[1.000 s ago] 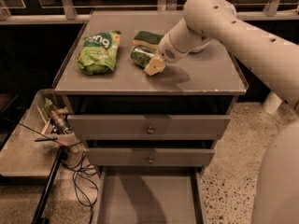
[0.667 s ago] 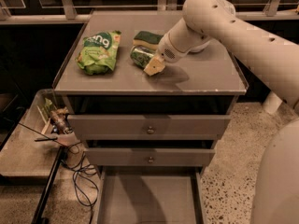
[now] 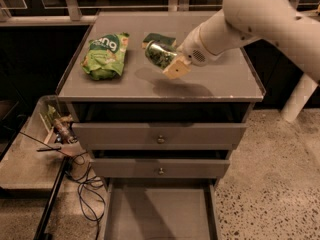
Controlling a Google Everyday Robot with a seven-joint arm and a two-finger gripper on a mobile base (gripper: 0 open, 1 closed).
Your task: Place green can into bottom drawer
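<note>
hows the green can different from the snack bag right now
The green can is small, dark and shiny; the snack bag is larger, light green and crinkly. The can hangs tilted in the gripper, above the cabinet top; the bag lies flat on it. Both are green.

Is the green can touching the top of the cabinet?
Apart. The camera view shows the end effector above the cabinet top, holding the green can in the air, with its shadow lying separately on the top below.
</note>
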